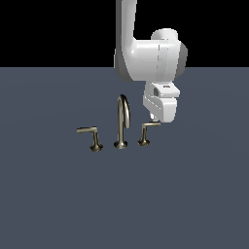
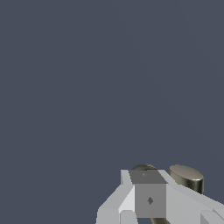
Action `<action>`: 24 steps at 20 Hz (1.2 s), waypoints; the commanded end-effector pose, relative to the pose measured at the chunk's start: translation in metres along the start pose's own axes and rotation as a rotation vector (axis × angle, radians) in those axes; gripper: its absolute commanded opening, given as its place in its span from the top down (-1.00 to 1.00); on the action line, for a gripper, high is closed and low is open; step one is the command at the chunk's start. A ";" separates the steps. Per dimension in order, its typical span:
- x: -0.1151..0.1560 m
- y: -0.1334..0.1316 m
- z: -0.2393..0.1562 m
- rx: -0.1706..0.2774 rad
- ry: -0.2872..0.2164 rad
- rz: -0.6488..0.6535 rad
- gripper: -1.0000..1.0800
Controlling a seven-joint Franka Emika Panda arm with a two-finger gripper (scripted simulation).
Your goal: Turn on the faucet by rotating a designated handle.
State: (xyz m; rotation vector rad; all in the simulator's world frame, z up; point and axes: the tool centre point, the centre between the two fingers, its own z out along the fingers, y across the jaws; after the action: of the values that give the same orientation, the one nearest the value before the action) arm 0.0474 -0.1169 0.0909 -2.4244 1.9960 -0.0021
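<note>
The brass faucet [image 1: 122,116] stands on the grey floor, its gooseneck spout in the middle. The handle [image 1: 147,128], the smaller lever with the short bar, is on the exterior view's right of the spout. My gripper [image 1: 154,116] hangs from the white arm just above the outer tip of that bar, very close to it or touching it. In the wrist view the gripper [image 2: 150,199] looks shut with nothing held, and a rounded brass end [image 2: 187,177] shows right beside the fingers [image 2: 131,199]. Another brass bit [image 2: 143,167] peeks out behind them.
The bigger lever [image 1: 90,132] with the longer bar stands on the exterior view's left of the spout. The flat grey floor [image 1: 58,204] spreads all round the faucet. The white arm [image 1: 146,58] comes down from above, behind the handle.
</note>
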 end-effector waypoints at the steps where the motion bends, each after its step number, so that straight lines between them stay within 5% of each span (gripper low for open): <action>1: 0.006 0.011 0.000 -0.002 0.000 0.003 1.00; 24: -0.012 0.053 0.000 0.008 0.003 -0.001 1.00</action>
State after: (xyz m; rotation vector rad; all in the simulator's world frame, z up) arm -0.0023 -0.1213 0.0908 -2.4178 1.9943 -0.0211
